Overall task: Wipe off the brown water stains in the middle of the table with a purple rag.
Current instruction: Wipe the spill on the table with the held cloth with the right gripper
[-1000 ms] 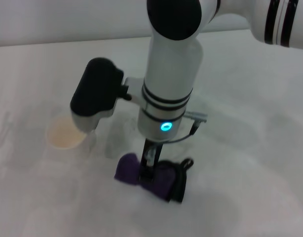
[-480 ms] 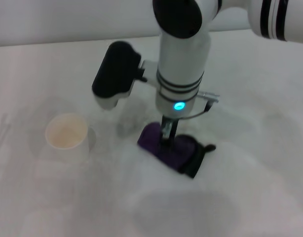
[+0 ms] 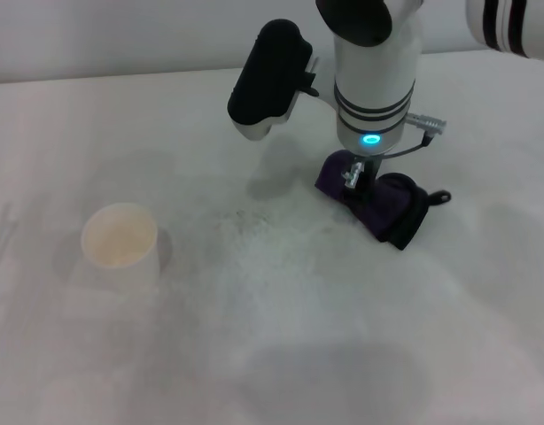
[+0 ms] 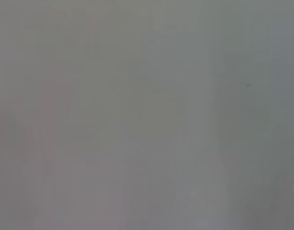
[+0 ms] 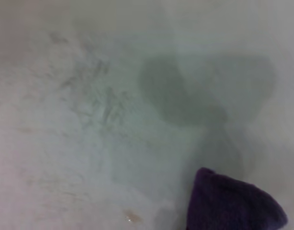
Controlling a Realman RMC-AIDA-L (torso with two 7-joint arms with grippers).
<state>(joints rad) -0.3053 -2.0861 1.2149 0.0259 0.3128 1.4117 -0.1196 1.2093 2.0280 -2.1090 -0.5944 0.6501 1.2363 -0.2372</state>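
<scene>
The right hand (image 3: 354, 180) comes straight down from above and is clamped onto the purple rag (image 3: 378, 202), pinching it near its middle. The rag lies bunched on the table (image 3: 281, 354), right of the middle and toward the far side, with its black edging and little loop poking out to the right. In the right wrist view, only a corner of the rag (image 5: 233, 203) shows, and there's a tiny tan-brown stain (image 5: 131, 216) just beside it on the white surface, with faint grey streaks spread further off. I can't pick that spot out in the head view. A white paper cup (image 3: 120, 244) stands upright well off to the left, apart from everything else. The left hand isn't visible anywhere; its wrist camera shows only flat grey.
</scene>
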